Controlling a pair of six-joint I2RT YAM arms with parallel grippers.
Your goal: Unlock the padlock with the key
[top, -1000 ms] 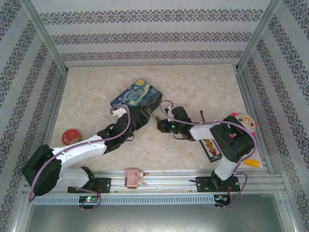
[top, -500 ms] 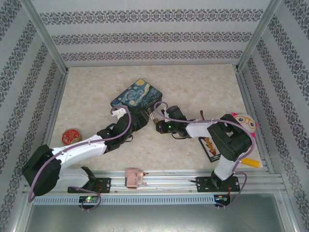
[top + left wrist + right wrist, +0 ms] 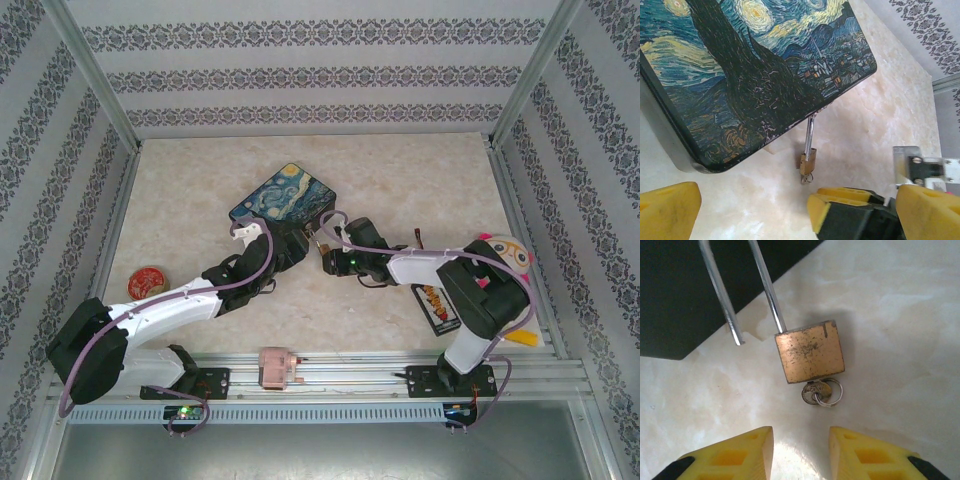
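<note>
Padlock (image 3: 810,351) is hanging just ahead of the right tool (image 3: 800,437), released and empty; key (image 3: 815,391) is sitting, seemingly inserted, between them.

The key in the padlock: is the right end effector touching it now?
Apart. In the right wrist view, bare table shows between the right end effector and the key, which sits in the padlock.

Bare table (image 3: 900,315) around the padlock (image 3: 810,352), painted box (image 3: 670,300) just behind.
</note>
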